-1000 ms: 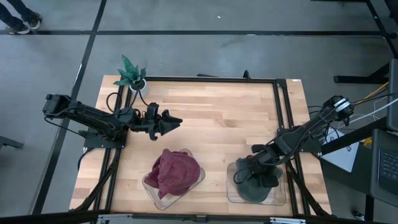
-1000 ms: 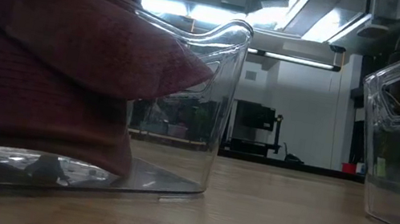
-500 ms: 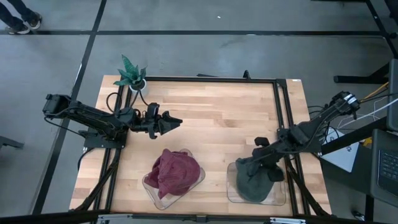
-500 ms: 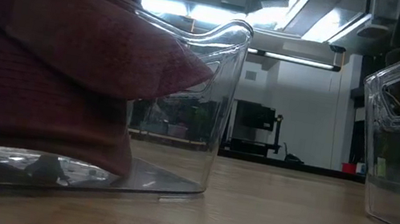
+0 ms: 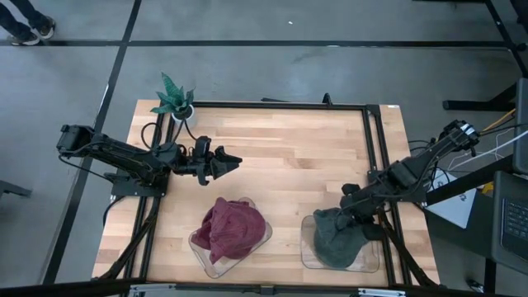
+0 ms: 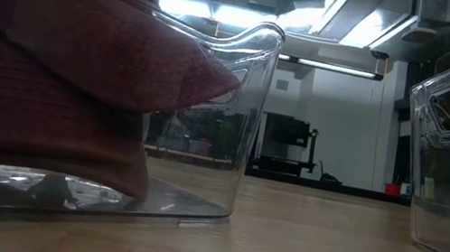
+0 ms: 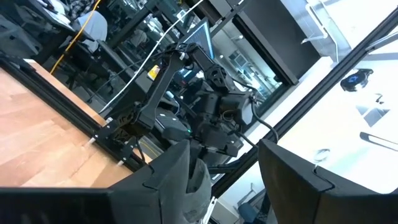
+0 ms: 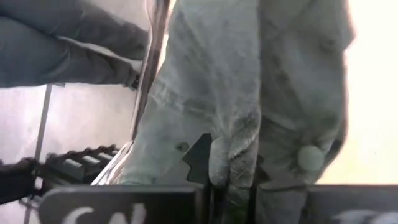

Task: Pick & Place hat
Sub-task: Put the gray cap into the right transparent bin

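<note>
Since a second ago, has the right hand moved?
Yes. The right hand, shut on the grey hat, has risen almost straight up over the right bin, lifting the hat.

A potted green plant is being seen at the wooden table's 11 o'clock corner. A black metal frame is being seen running around the table edge. A person's shoes are being seen on the grey floor at 10 o'clock.

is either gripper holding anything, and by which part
The right gripper pinches a fold of the dark green fabric hat over its clear plastic bin; the left gripper holds nothing.
</note>
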Action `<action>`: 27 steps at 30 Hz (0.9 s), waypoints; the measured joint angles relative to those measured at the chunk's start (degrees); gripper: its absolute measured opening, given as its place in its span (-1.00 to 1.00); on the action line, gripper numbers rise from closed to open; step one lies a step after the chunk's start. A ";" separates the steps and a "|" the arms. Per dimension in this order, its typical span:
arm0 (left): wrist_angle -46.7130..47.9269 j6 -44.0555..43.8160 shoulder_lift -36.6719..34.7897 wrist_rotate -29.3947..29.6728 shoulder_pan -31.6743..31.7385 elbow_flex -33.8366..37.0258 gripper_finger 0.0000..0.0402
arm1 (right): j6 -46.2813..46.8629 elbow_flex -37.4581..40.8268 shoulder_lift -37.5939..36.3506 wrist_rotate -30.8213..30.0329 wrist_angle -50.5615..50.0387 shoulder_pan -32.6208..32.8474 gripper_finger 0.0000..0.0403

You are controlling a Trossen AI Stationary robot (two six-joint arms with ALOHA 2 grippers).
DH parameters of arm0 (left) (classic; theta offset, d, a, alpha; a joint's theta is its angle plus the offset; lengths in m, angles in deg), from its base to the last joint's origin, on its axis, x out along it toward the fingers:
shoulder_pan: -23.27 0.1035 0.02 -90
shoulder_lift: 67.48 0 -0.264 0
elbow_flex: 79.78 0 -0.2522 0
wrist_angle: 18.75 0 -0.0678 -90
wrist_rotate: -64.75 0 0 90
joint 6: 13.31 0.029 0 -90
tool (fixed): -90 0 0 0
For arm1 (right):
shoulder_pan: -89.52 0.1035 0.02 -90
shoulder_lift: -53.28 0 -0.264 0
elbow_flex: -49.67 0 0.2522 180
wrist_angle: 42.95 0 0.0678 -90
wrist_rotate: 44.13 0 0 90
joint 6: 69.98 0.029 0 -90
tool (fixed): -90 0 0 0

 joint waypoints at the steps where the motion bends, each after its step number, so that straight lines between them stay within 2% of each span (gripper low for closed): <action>1: 0.01 0.00 0.00 -0.02 0.00 0.00 -0.08 | 0.12 -0.01 0.00 0.37 -0.04 0.03 -0.82; 6: 0.07 0.00 0.00 -0.20 0.00 0.00 -0.08 | -1.74 -0.02 0.00 1.49 -1.41 0.00 -0.65; 13: 0.07 0.72 0.00 -2.74 0.00 0.00 -0.07 | -0.66 -0.02 0.00 -0.44 -3.19 -1.12 -0.12; 16: 0.07 2.86 0.00 -3.15 0.00 0.00 -0.08 | 2.70 -0.04 0.00 -1.34 -2.86 -1.31 0.04; 20: 0.04 6.81 0.00 -3.15 0.00 0.00 -0.08 | 6.80 -0.03 -0.01 -1.51 -1.20 -1.31 0.14; 23: -0.16 10.79 -0.01 -3.43 0.00 0.00 -0.07 | 8.77 -0.02 -0.89 -3.90 2.36 -1.31 0.17; 27: -0.15 14.70 -0.02 -7.37 0.00 0.02 -0.08 | 5.47 0.05 -6.64 -12.75 3.85 -1.27 0.17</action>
